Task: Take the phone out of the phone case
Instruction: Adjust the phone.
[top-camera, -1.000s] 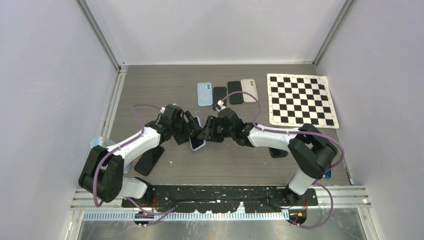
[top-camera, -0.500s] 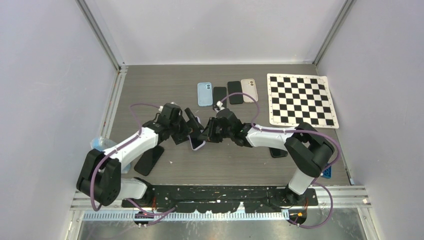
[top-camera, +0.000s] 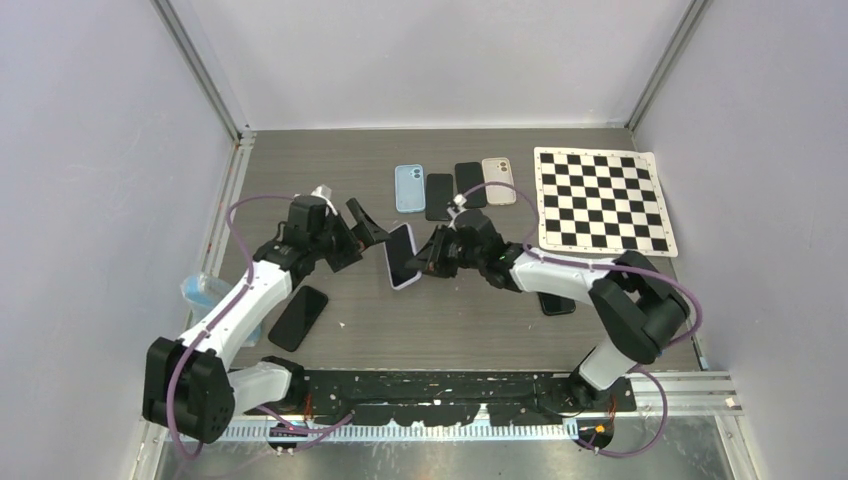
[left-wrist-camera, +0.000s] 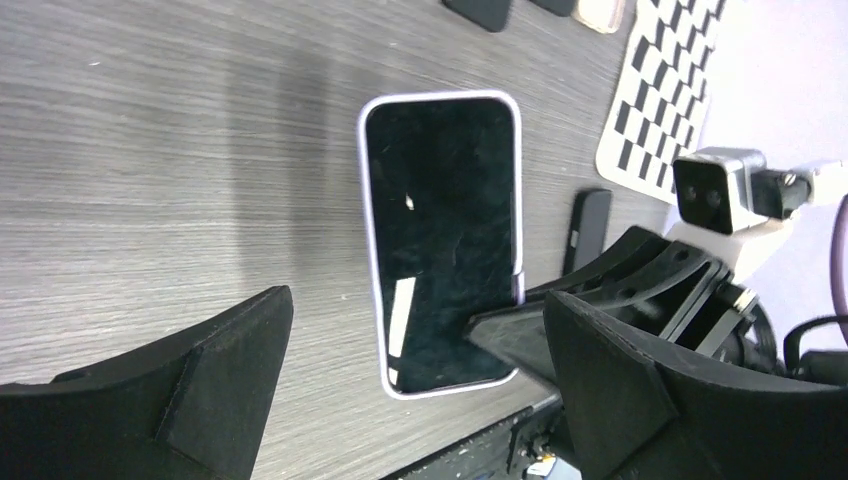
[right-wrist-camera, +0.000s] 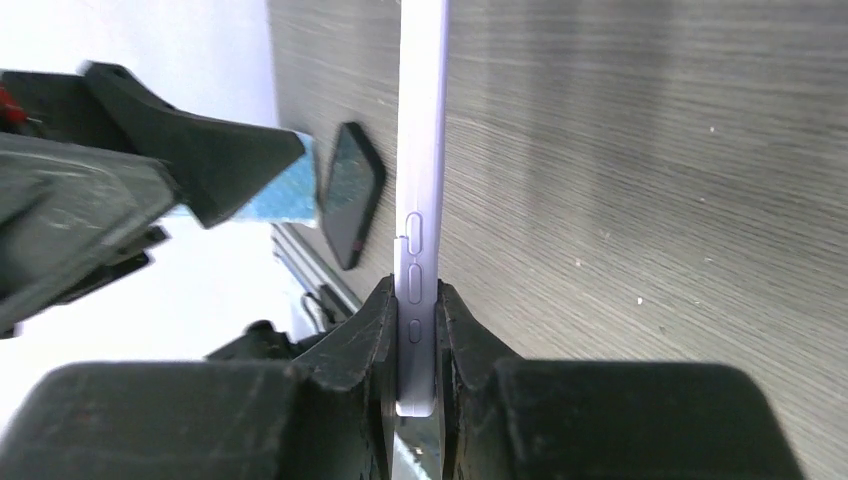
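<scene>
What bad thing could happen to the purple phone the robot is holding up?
It might fall: the right gripper pinches the lavender-cased phone by one end only, and the left gripper hangs open beside it, not touching. The grip also sits right by the side buttons, so it might press one.

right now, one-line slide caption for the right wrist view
Right fingers pinch the lilac-cased phone by its edge; left fingers open beside it.
</scene>
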